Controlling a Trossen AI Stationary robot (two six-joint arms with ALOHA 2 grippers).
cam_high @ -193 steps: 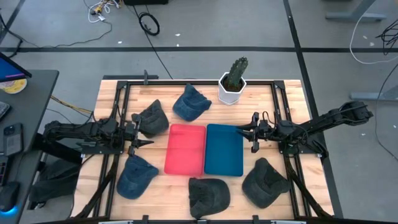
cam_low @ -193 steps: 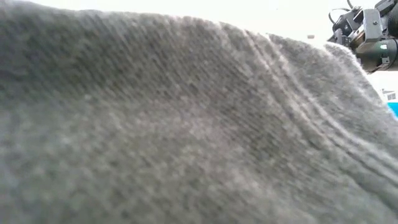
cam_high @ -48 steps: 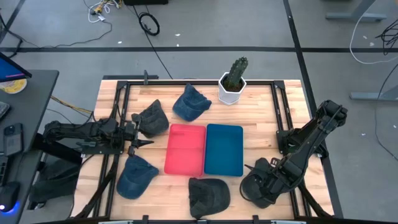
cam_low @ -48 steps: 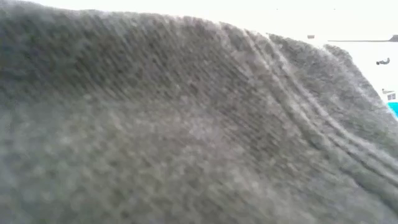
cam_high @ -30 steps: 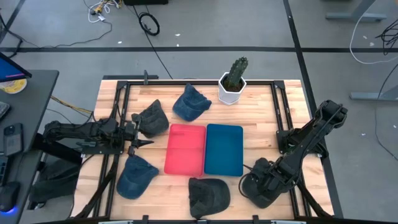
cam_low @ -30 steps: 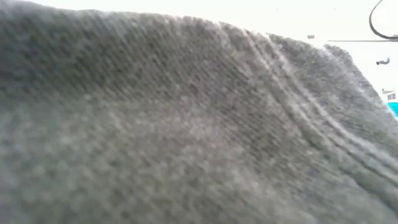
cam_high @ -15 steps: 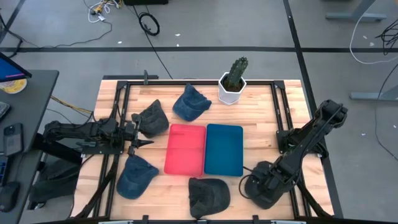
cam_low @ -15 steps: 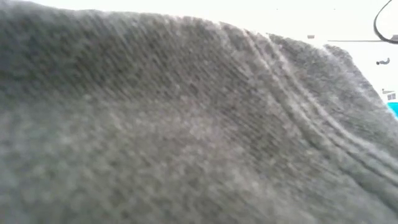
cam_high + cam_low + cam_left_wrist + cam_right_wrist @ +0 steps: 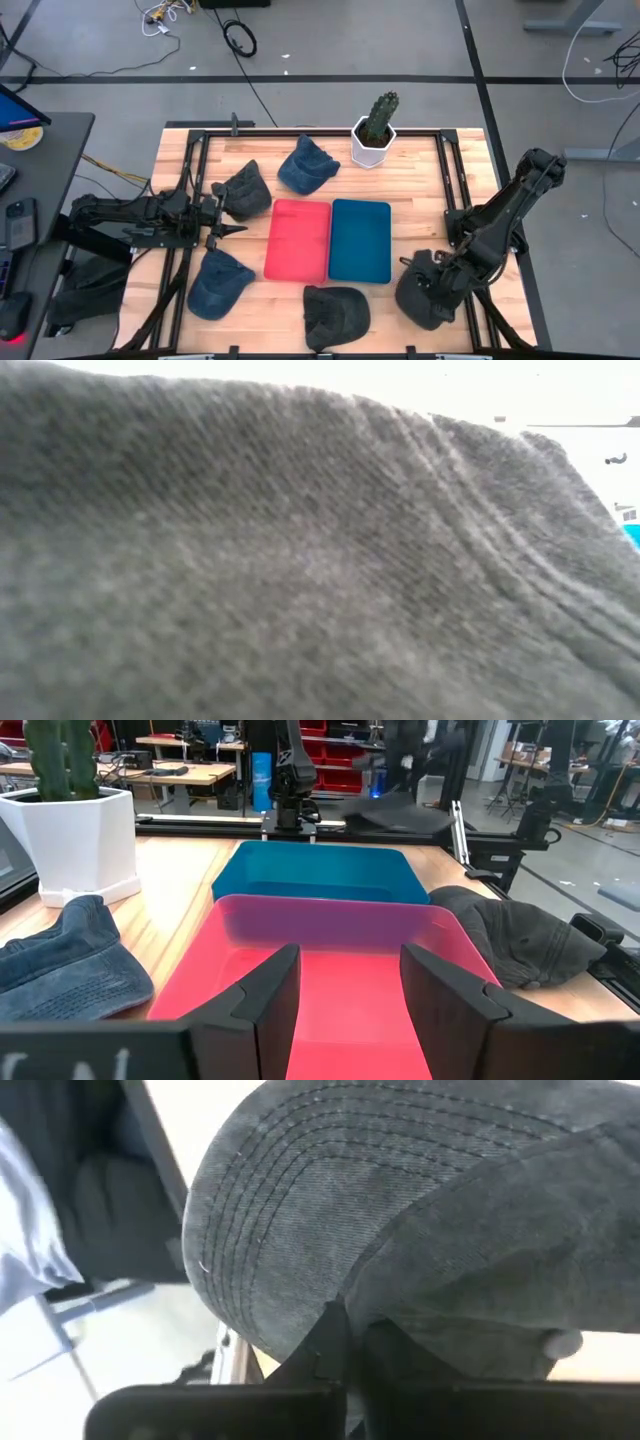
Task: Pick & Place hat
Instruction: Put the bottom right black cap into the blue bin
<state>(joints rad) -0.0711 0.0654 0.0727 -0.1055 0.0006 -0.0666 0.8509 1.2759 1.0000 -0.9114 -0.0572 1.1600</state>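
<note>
The dark grey hat [image 9: 428, 297] sits near the table's near right corner, and my right gripper [image 9: 438, 279] is shut on it; the right wrist view shows its stitched brim [image 9: 270, 1220] and crown [image 9: 500, 1250] above my shut fingers [image 9: 338, 1342]. My left gripper [image 9: 226, 216] waits open at the table's left, beside another grey hat [image 9: 243, 190]; in the left wrist view its fingers [image 9: 270, 995] stand before the red tray [image 9: 330, 970]. In the low view, grey cloth [image 9: 300, 560] hides almost everything. My right gripper pinches the grey hat between its two fingers at the hat's edge where the brim meets the crown [image 9: 345, 1295], coming slanted down from the table's right. The brim spreads past the fingertips. I cannot tell whether the hat is lifted clear.
A red tray [image 9: 298, 240] and a blue tray [image 9: 360, 240] lie side by side at the table's middle. Two blue hats [image 9: 306, 166] [image 9: 216, 281] and one more grey hat [image 9: 335, 311] lie around them. A potted cactus [image 9: 375, 130] stands at the far edge.
My right arm has raised its elbow and reached down toward the table's near right corner, its gripper closing on the grey hat. The hat has stayed in about the same place and bunched up.
</note>
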